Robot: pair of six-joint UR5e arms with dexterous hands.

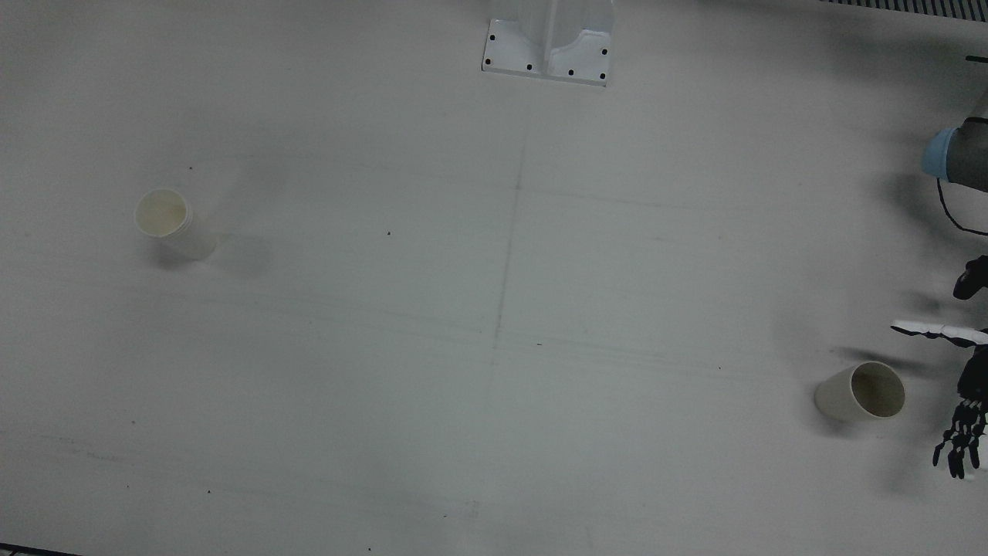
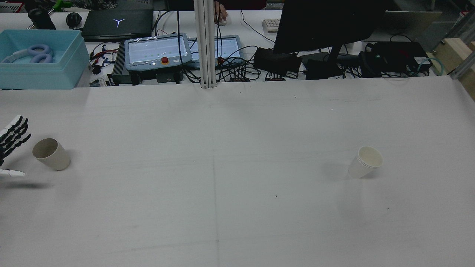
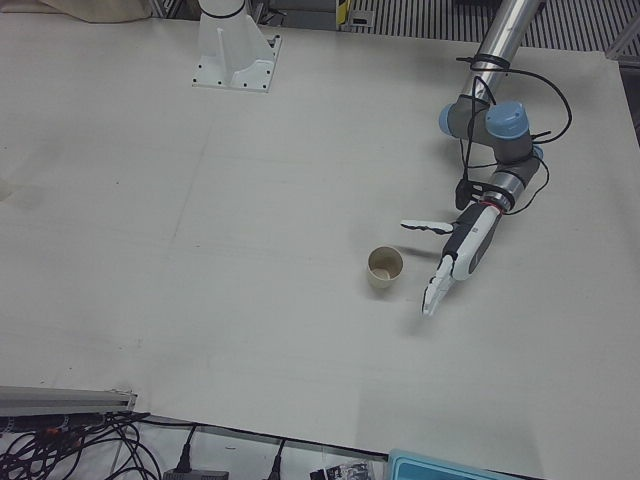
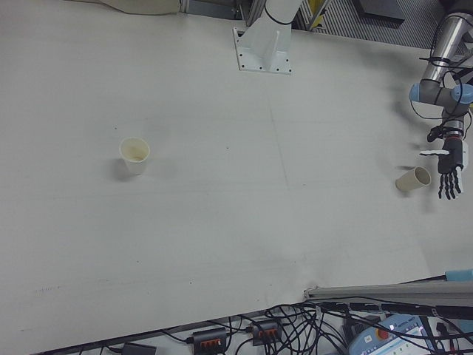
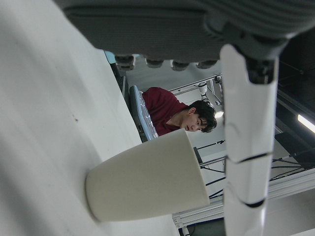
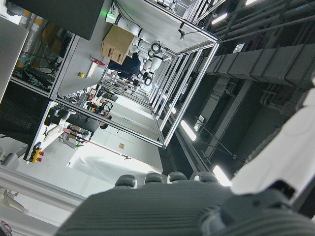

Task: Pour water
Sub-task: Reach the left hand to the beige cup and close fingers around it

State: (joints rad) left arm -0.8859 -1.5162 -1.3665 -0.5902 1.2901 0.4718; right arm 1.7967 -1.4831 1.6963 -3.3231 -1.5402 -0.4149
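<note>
Two paper cups on the white table [image 1: 494,309], well apart. Beige cup [image 1: 861,392] sits upright near the left arm's side of the table, same cup in rear view [image 2: 51,154], left-front view [image 3: 384,267] and right-front view [image 4: 412,179]. Inside looks shaded tan in front view, brownish in left-front view; cannot tell if there is liquid in it. White cup [image 1: 168,220] stands upright on the far opposite half, also at [image 2: 365,161] and [image 4: 134,154]; interior pale, contents not readable, rim looks doubled like stacked cups.

Left hand [image 3: 458,256] is just beside the beige cup, not touching it, fingers spread wide and straight, thumb stuck out to the side, holding nothing. In front view the hand [image 1: 965,401] is cut by the frame edge; in rear view [image 2: 11,142] only fingers and thumb tip show at the edge. Left hand view: cup wall [image 5: 147,179] close to the camera, one white finger [image 5: 248,147] beside it, with a gap.

Right hand: only its own camera shows it, dark palm [image 6: 172,209] filling the bottom, aimed at ceiling frames; finger spread cannot be told. Right arm not in other views.
</note>
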